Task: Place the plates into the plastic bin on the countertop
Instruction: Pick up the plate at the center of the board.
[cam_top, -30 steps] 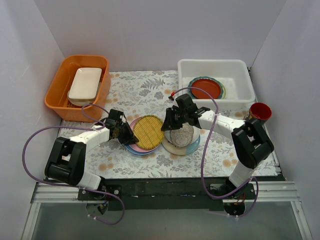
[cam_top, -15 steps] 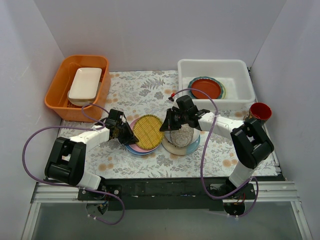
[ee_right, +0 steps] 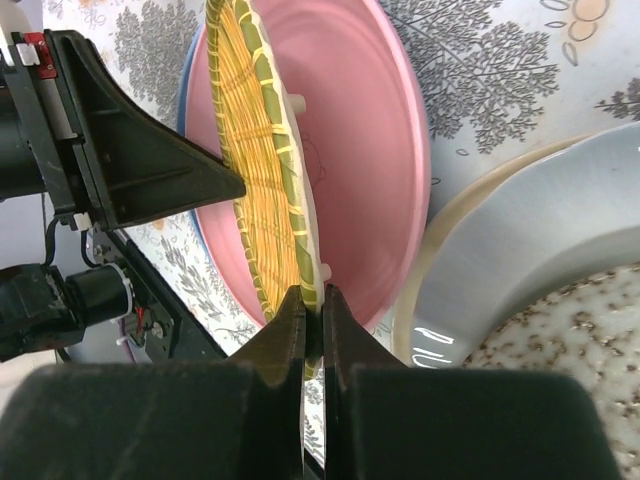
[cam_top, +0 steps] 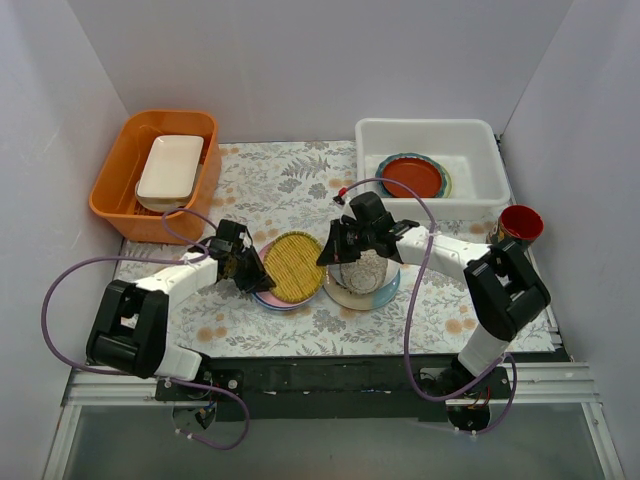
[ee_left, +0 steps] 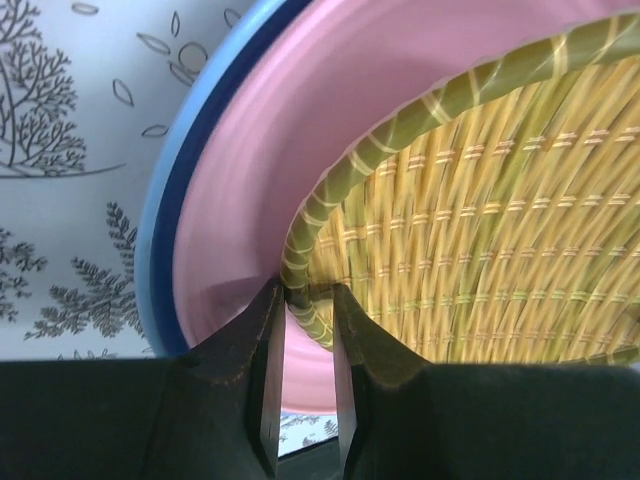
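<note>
A yellow-green woven plate (cam_top: 294, 266) stands tilted over a pink plate (cam_top: 268, 296) that lies on a light blue plate. My left gripper (cam_top: 250, 272) is shut on its left rim (ee_left: 305, 300). My right gripper (cam_top: 327, 252) is shut on its right rim (ee_right: 313, 300). The woven plate (ee_left: 480, 240) rises off the pink plate (ee_left: 260, 150) and the blue plate (ee_left: 165, 230). To the right, a speckled plate (cam_top: 364, 270) lies on grey and cream plates. The white plastic bin (cam_top: 470, 135) at the back right holds a red-brown plate (cam_top: 410, 176) on a teal one.
An orange tub (cam_top: 120, 180) with a white rectangular dish (cam_top: 170, 167) stands at the back left. A red cup (cam_top: 520, 222) stands by the bin's near right corner. The leaf-print countertop (cam_top: 290, 180) runs between the tubs. White walls close in on three sides.
My right gripper has moved a little left and closed onto the woven plate's right rim. The left gripper keeps its hold; the plate has shifted slightly.
</note>
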